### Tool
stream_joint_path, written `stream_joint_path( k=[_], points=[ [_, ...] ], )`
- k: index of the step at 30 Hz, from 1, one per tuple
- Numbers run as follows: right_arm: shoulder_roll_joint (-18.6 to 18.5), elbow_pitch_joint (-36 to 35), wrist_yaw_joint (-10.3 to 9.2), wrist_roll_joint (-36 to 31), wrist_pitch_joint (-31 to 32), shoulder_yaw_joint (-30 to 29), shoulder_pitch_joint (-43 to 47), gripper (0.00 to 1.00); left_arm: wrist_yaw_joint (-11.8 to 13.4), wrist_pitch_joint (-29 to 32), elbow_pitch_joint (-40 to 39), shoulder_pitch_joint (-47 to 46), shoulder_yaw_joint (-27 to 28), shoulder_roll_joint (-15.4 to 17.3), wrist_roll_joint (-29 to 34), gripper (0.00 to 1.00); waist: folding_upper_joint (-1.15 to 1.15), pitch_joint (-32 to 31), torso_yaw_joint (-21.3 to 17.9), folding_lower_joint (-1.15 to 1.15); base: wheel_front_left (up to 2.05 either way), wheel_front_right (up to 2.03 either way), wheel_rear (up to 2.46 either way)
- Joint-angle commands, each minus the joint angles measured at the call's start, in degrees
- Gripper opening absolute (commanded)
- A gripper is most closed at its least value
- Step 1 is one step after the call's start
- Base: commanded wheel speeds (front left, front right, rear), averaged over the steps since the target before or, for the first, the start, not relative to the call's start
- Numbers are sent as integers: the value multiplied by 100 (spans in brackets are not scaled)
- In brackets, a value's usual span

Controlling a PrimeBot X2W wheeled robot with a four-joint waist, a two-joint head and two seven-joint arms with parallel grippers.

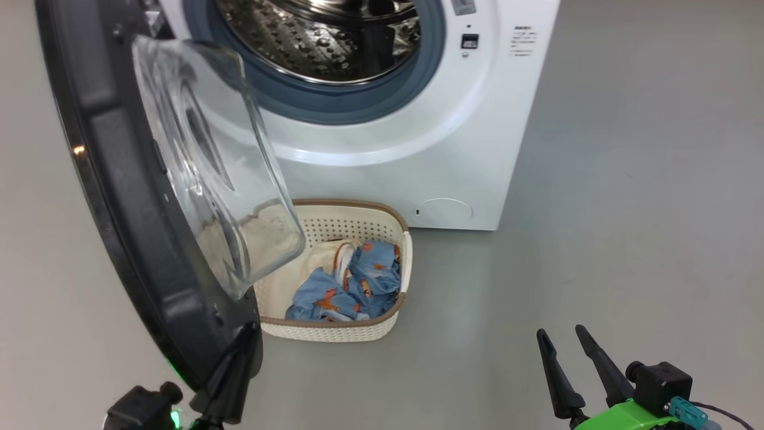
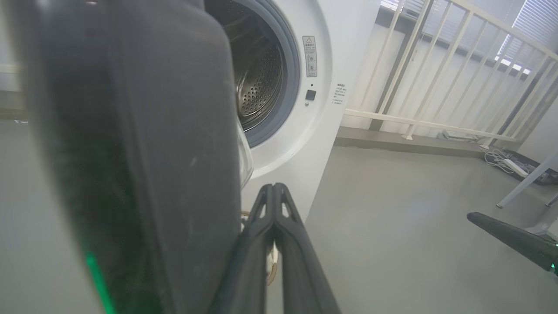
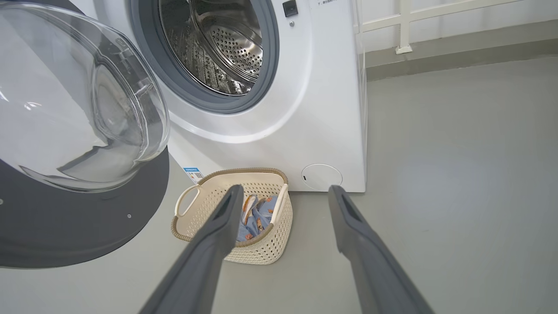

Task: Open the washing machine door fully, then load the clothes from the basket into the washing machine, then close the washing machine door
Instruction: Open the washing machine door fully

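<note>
The washing machine (image 1: 418,137) stands with its steel drum (image 1: 322,42) exposed. The washing machine door (image 1: 119,197) is swung out to the left, its glass bowl (image 1: 203,167) partly covering the basket. My left gripper (image 1: 249,333) is shut on nothing, its fingers lying beside the door's lower black rim (image 2: 130,165); in the left wrist view the left gripper (image 2: 273,187) points toward the machine. The cream basket (image 1: 391,230) sits on the floor before the machine, holding the light blue clothes (image 1: 352,286) and a cream cloth. My right gripper (image 1: 567,337) is open, low right; from the right wrist, the right gripper (image 3: 285,192) frames the basket (image 3: 266,250) and clothes (image 3: 259,213).
Grey floor (image 1: 627,209) stretches to the right of the machine and basket. A white railing (image 2: 436,87) runs behind the machine on the right, with cables and a power strip (image 2: 510,163) on the floor near a white furniture leg (image 2: 523,187).
</note>
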Motion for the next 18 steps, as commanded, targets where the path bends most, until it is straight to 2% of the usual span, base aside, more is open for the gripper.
stream_joint_path(
  k=[1, 10, 18],
  points=[
    [1, -103, 9, 42, -69, 170, -108, 100, 42, -35, -96, -58, 410, 90, -21, 0, 0, 12, 123, 0, 0, 0, 0],
    [1, -53, 9, 76, -69, 169, -103, 100, 127, -35, -21, -9, 934, 63, -119, 0, 0, -31, 359, 0, 0, 0, 0],
    [1, -20, 9, 80, -69, 236, -148, 100, 247, -35, 248, -74, 1664, 56, -285, 0, 0, -73, 355, 0, 0, 0, 0]
  ],
)
